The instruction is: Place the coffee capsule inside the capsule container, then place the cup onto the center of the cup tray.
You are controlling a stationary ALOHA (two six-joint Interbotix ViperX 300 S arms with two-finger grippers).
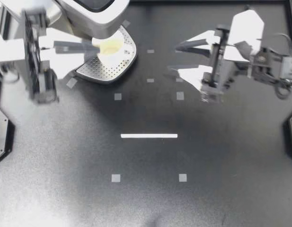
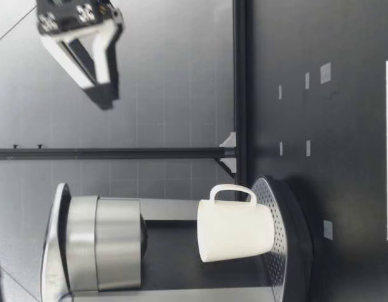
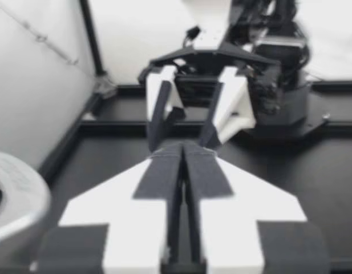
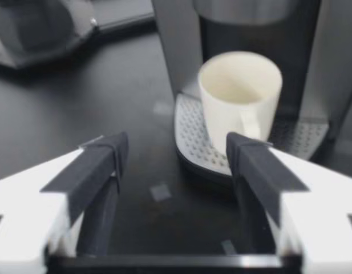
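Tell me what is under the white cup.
The cup stands upright on the perforated cup tray of the coffee machine. The tray's part directly beneath the cup is covered by it.

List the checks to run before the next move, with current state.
1. Cup standing on cup tray: ok.
2. Cup centred on tray: cannot tell, the coffee machine hides part of the tray.
3. Capsule in its container: cannot tell, no capsule in sight.
4. My left gripper empty: ok, shut on nothing.
5. My right gripper clear of the cup: ok, open and apart from it.
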